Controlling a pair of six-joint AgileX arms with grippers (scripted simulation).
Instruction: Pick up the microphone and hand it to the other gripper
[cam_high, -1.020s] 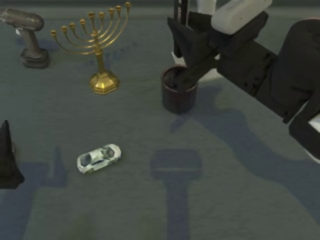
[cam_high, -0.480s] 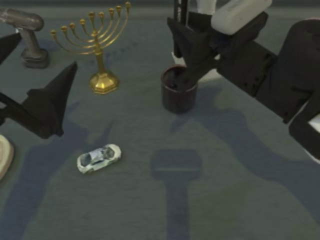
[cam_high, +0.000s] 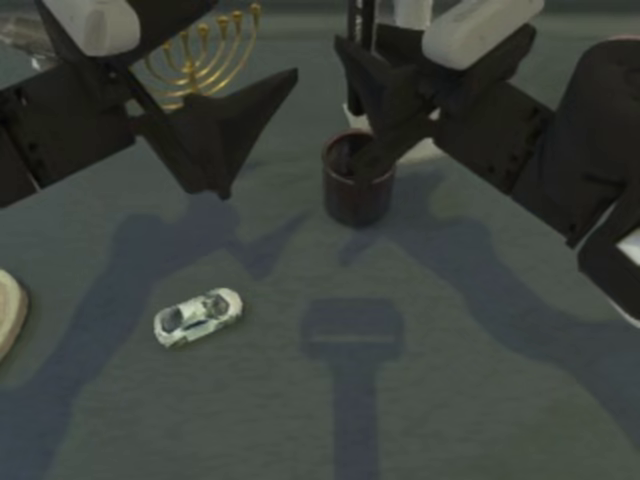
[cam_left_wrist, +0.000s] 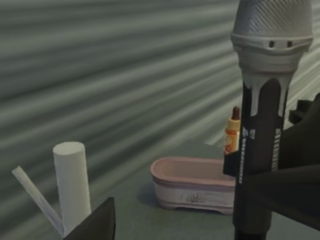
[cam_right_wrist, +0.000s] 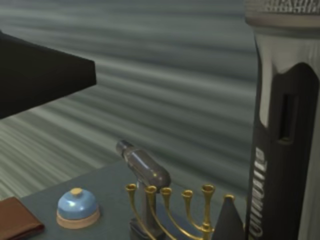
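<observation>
Looking down, the right gripper (cam_high: 368, 120) hangs above the dark cup (cam_high: 357, 180); left gripper (cam_high: 235, 130), jaws released, nears. Left wrist view shows the microphone (cam_left_wrist: 265, 120) upright just ahead, apparently grasped by the right jaws. Right wrist view: misalignment risks knocking it loose.

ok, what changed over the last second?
The left tool swept in from the table's left edge toward the centre, now covering the grey drill and the gold menorah's base. The right tool, dark cup and white toy car stayed put.
</observation>
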